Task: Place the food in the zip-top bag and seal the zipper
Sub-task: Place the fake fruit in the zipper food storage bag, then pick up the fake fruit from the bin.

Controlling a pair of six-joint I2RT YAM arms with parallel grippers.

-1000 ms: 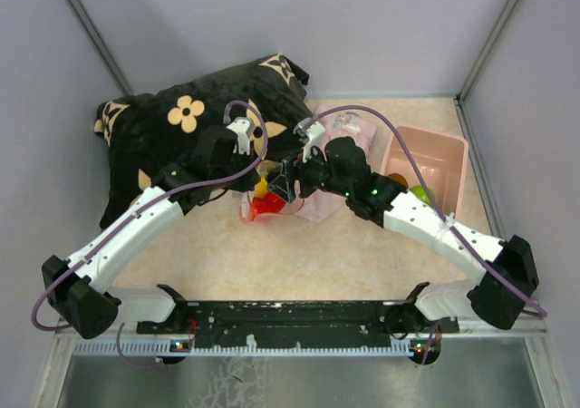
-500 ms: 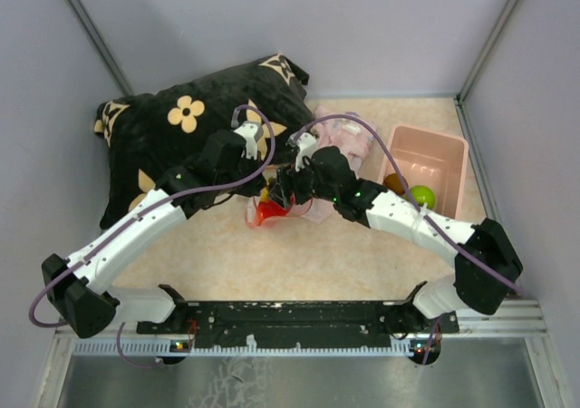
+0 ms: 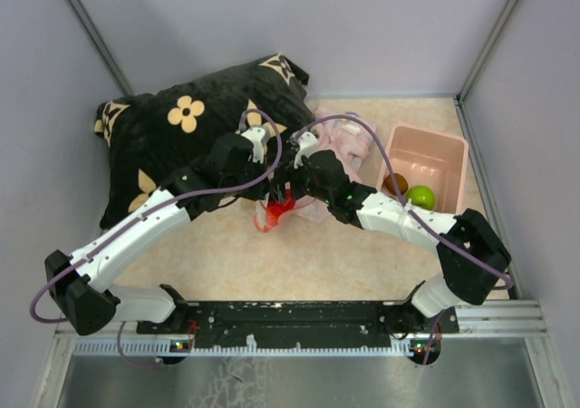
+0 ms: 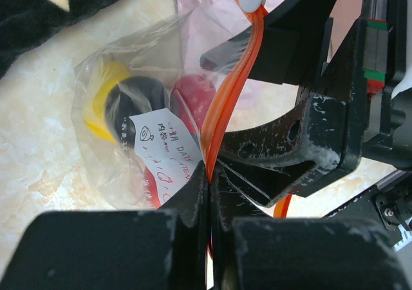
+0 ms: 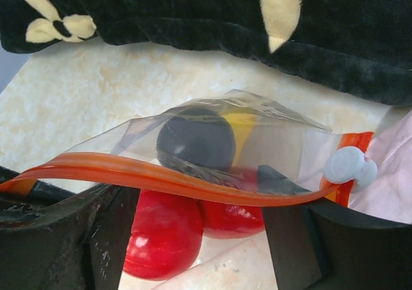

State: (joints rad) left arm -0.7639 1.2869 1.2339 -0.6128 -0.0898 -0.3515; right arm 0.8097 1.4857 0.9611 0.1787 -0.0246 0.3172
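Note:
The zip-top bag (image 3: 276, 214) hangs between both grippers above the table. It holds red fruits (image 5: 164, 232), a dark brown ball (image 5: 196, 138) and a yellow piece (image 4: 100, 100). The zipper (image 5: 161, 177) is an orange-red strip with a white slider (image 5: 347, 164) at one end. My left gripper (image 4: 211, 174) is shut on the zipper, also seen from above (image 3: 269, 183). My right gripper (image 5: 199, 190) is open, its fingers wide apart under the strip with the red fruits between them. A green fruit (image 3: 420, 195) and a brown fruit (image 3: 394, 183) lie in the pink bin (image 3: 430, 154).
A black flowered pillow (image 3: 181, 127) lies at the back left, just behind the bag. A pale pink cloth (image 3: 349, 136) lies between the pillow and the bin. Grey walls close in the table on three sides.
My right arm has lowered its gripper and opened it a little wider. The bag has bunched narrower and shifted slightly right and nearer. The left gripper kept its hold on the zipper.

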